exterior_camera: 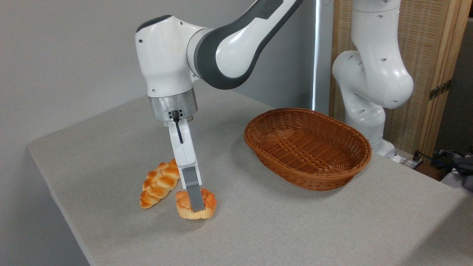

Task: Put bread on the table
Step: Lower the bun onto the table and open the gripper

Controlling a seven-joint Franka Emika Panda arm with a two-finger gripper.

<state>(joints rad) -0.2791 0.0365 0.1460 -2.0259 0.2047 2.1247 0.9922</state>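
Note:
The bread [210, 202], a small round golden bun, is held in my gripper just above the grey cloth of the table [281, 229] near its front left. My gripper [197, 206] comes down from above and straddles the bun. I see the gripper edge-on, so only the near grey finger [195, 196] shows, lying across the front of the bun with its tip close to the cloth. The far finger is hidden behind the bun, so the width of the jaws cannot be read.
A long braided orange loaf [159, 183] lies on the cloth just left of the bun, almost touching it. A brown oval wicker basket [308, 147] stands to the right. The arm's white base [369, 85] rises behind the basket. The table's left edge is near.

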